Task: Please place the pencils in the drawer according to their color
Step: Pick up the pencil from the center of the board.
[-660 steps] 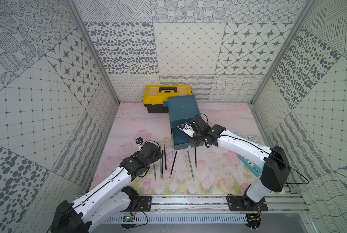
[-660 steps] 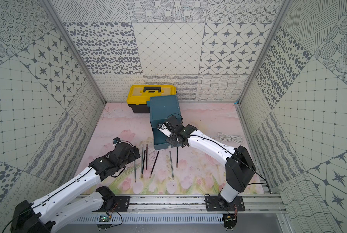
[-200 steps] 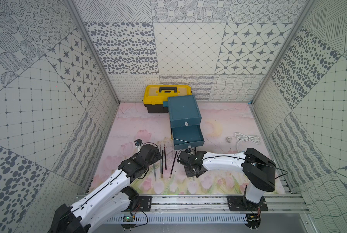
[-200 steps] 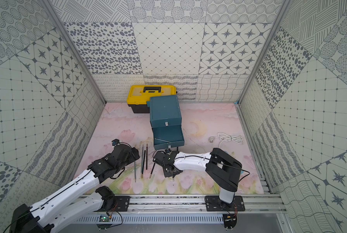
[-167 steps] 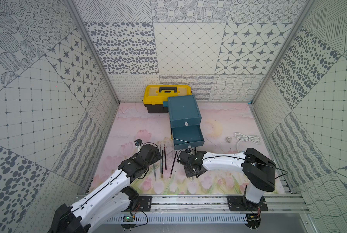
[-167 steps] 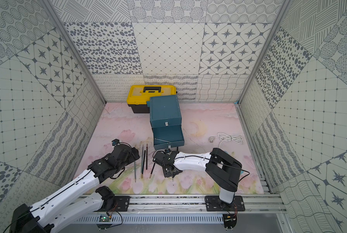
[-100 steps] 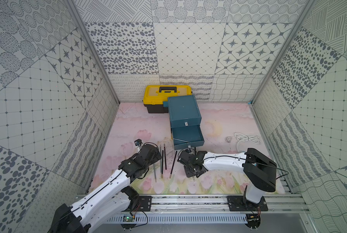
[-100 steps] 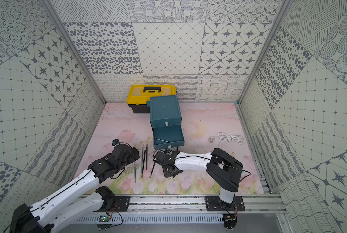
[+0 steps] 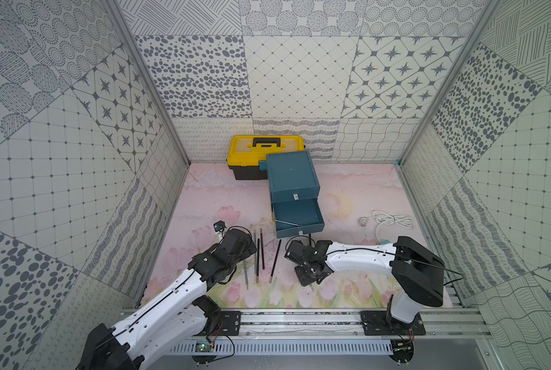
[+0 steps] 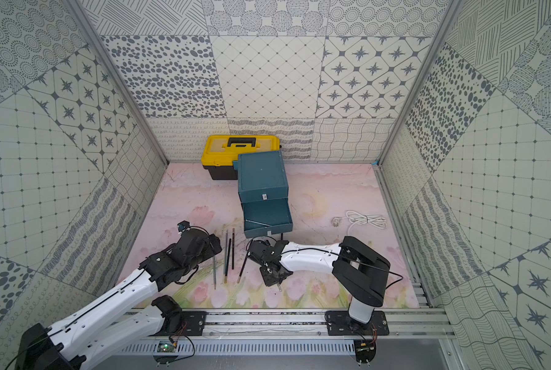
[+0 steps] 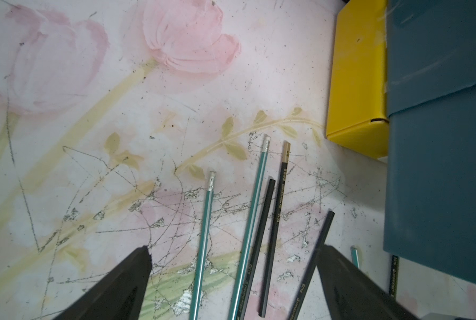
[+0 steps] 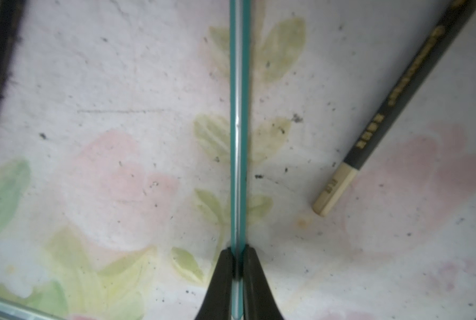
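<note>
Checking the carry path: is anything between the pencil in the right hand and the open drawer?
Nothing visible does. The right hand, shut on a green-and-silver pencil, sits in front of the open drawer, with only bare mat between. A dark pencil lies off to the side. Only the drawer's front wall must be cleared.

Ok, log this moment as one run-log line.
phase: grasp | right gripper: shut on teal-striped pencil | left gripper: open, by loose pencils | drawer: middle tier open, lone pencil inside
</note>
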Robot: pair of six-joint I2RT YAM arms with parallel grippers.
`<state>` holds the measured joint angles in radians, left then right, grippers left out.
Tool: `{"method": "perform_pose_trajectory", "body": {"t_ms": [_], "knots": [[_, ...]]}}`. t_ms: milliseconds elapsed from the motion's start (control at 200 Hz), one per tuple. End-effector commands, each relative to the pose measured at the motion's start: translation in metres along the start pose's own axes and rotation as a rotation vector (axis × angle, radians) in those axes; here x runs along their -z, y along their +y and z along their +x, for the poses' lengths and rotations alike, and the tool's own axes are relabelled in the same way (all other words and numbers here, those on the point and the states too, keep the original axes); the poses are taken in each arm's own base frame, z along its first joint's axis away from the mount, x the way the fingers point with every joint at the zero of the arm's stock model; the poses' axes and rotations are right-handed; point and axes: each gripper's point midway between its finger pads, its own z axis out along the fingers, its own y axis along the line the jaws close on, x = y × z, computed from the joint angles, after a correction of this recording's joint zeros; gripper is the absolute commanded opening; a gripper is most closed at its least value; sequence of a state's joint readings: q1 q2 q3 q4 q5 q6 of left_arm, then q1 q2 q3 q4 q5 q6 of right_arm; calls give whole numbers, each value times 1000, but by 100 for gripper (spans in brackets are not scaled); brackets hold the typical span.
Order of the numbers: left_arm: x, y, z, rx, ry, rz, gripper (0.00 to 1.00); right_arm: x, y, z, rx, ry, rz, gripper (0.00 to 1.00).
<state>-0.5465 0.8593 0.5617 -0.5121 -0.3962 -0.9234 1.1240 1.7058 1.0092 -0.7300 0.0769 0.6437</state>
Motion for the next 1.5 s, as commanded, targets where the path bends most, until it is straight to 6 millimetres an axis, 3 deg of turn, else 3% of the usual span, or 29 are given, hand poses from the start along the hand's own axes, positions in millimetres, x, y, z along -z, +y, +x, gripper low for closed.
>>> {"method": "perform_pose_trajectory", "body": {"t_ms": [0,580,1096,1491], "knots": [[0,-2,-4,18,-15,7,99,14,1,3,80,-8,-22,0],[1,0,-7,25,-29,-6,99,37,15,-4,271,-48,-71,0],[16,13,-20,10,-88,-51,99,92,28,-27,389,-158,-119,0],[18,16,-21,2,-97,-58,99,131,27,-60,478,-292,-54,0]]}}
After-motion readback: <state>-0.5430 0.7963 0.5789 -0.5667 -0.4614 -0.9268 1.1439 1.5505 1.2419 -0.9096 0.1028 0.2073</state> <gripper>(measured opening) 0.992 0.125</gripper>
